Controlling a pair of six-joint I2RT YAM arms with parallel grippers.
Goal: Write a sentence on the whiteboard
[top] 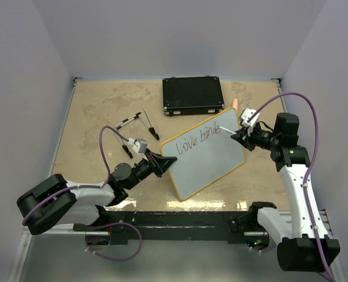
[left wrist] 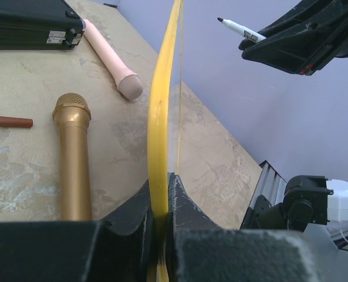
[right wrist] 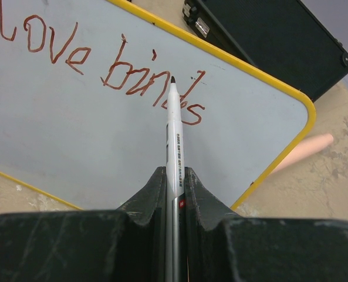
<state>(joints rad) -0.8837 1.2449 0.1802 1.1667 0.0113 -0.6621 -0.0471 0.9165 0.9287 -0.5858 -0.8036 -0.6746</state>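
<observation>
Working over a mottled tan desk. Propping the whiteboard up at a slant just in front of the black case, on the side toward the arms. Clamping the left pincer fully down on the thin yellow frame, at the board's left edge. Squeezing the right pincer shut on the marker, low on its barrel, beside the board's corner nearest the black case. Hovering the tip just clear of the glossy face, going by the left wrist view. Showing "love binds" of the sentence in red-brown strokes, along the board's edge closest to the black case; probably leaving more words to write on the bare face below. Judging the board stiff, light and slick-faced: likely swinging or bowing under pen pressure with only one edge pinched, so taking hold on the frame, never the face. Judging the marker slim, hard and smooth: best gripping squarely and pressing lightly.
</observation>
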